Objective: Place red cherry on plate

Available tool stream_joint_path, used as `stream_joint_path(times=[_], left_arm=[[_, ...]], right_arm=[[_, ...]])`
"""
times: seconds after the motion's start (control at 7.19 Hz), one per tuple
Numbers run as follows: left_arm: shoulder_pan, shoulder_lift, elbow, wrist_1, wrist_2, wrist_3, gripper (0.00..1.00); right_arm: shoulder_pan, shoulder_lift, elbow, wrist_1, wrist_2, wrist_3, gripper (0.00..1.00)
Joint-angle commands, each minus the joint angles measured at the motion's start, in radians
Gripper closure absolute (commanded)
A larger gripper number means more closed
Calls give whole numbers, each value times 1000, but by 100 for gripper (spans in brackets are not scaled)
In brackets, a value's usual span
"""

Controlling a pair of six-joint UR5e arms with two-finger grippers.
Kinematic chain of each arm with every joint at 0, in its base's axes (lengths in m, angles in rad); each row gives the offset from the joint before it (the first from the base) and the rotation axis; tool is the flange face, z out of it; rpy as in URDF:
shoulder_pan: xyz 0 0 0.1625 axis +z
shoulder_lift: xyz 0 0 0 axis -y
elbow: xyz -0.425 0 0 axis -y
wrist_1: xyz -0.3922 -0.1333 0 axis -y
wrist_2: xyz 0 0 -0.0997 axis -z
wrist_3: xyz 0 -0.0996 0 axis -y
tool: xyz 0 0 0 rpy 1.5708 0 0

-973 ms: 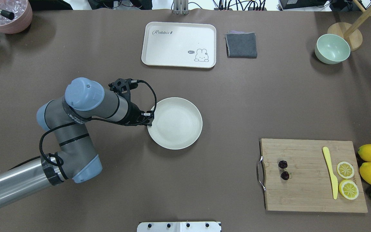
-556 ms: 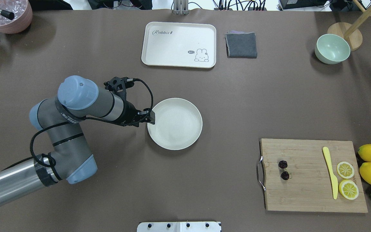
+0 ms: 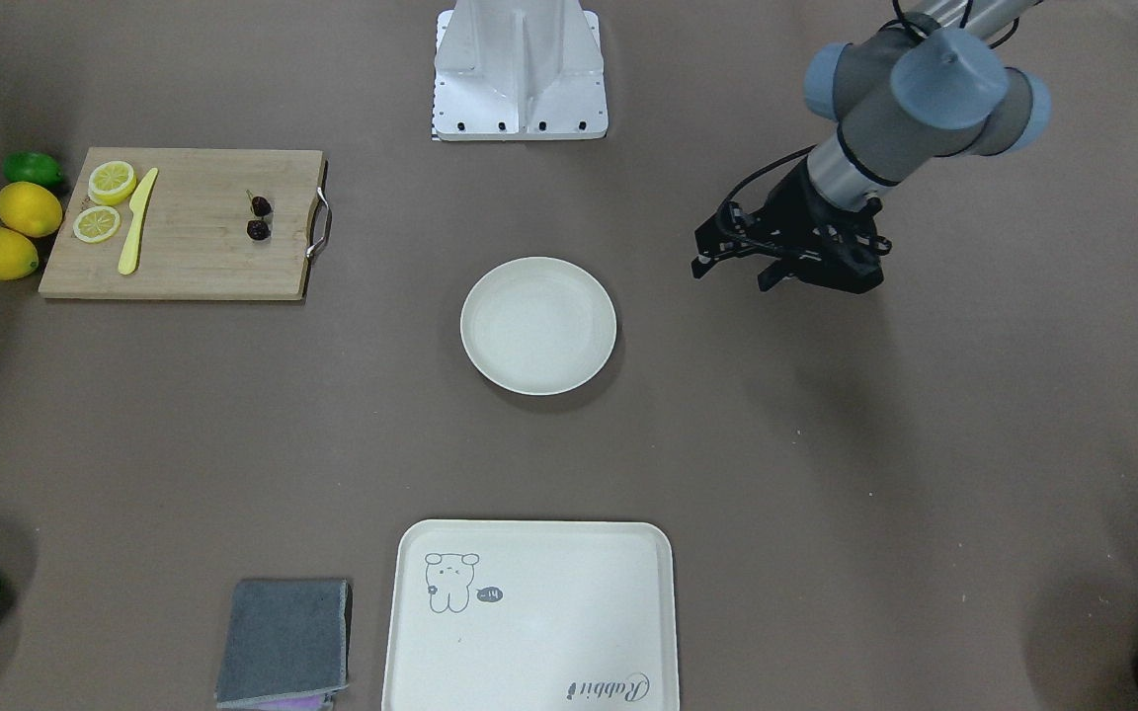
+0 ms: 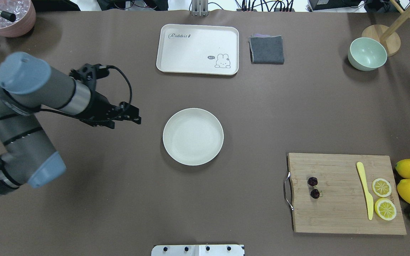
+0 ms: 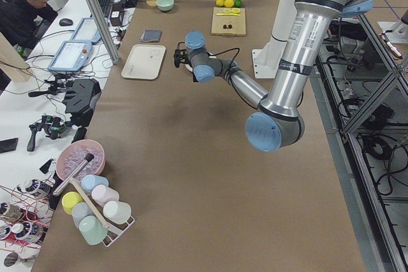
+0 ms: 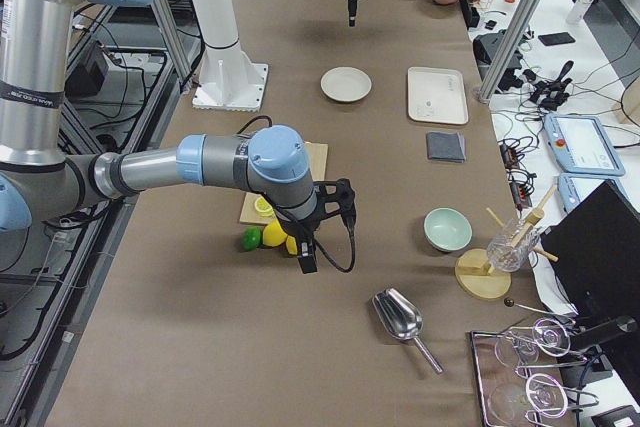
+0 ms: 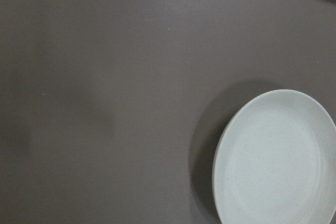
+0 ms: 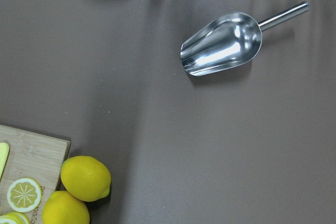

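Overhead exterior, left gripper [image 4: 126, 121] hovering near plate [image 4: 193, 136]

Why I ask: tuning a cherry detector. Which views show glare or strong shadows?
Right wrist view: bright glare on the metal scoop. Left wrist view: soft shadow left of the plate. Overhead view: even light, the red cherries sharp on the cutting board.

Paired dark red cherries [image 3: 258, 230] are seen on a bamboo board [image 3: 203, 252], apart from a round cream plate [image 3: 537, 326]

Bent left arm [image 4: 30, 142], left claw [image 3: 732, 275] parted and empty, right claw [image 6: 306, 262] pointing downward, its state unclear
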Motion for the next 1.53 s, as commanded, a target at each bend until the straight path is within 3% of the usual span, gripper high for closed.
stream_joint_path(times=[0.0,0.28,0.7,1.39], left_arm=[[-167,130,-30,2,-147,176,1],[-322,273,-15,2,-239,412,1],[-617,390,146,5,-429,847,1],[-705,505,143,3,-434,929,1]], right_arm=[[-1,-1,14,-2,0,1,0],[2,-1,22,-3,0,1,0],[-4,1,23,-7,5,15,0],[-247,111,112,-3,11,360,1]])
